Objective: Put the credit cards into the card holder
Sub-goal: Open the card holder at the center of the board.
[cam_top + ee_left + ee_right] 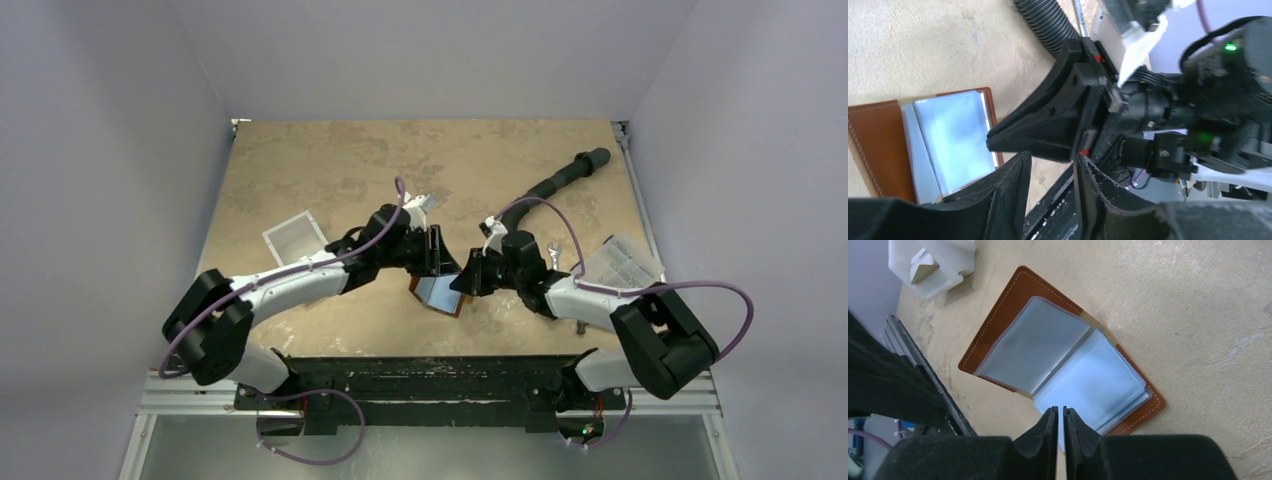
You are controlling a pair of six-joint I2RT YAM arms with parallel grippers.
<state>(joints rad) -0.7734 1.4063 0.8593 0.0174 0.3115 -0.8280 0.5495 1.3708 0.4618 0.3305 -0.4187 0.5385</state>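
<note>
Between pale walls (120, 100), a mottled tan table (330, 170) bears the card holder (438, 292)

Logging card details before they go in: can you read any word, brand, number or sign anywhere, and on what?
No readable text in any view.
card holder: plain brown leather, no brand or stamp showing.
grey pockets: no print visible through them.
white box: no label visible.
</note>
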